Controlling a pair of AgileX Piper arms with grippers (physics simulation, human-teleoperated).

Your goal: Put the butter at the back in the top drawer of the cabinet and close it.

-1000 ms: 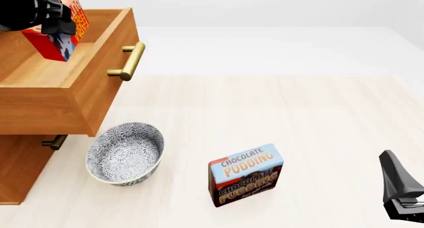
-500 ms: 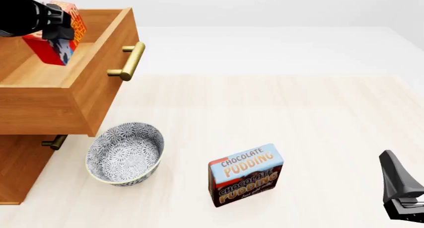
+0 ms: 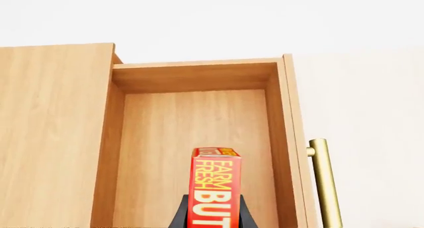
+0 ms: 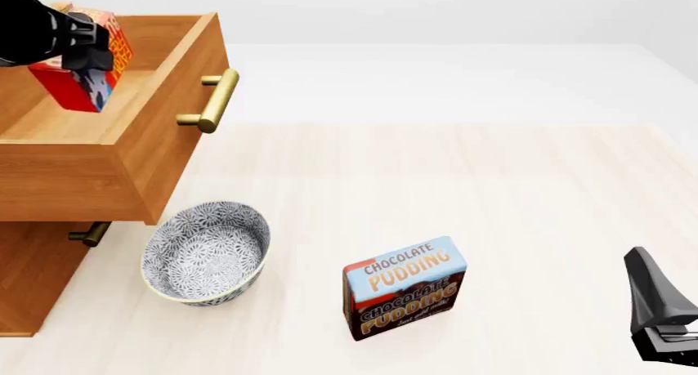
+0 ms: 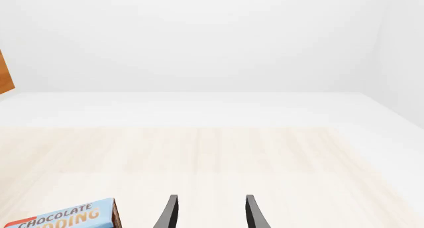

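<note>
The butter (image 3: pixel 217 188), red with orange "FARM FRESH BUT…" lettering cut off by the frame, hangs clamped in the left gripper (image 4: pixel 78 40) over the open top drawer (image 3: pixel 195 138) of the cabinet (image 4: pixel 33 277). On the pale wooden table (image 4: pixel 491 195) stand a patterned bowl (image 4: pixel 205 251) and a "Chocolate Pudding" box (image 4: pixel 404 287). The right gripper (image 5: pixel 208 213) rests apart, fingers spread, holding nothing.
</note>
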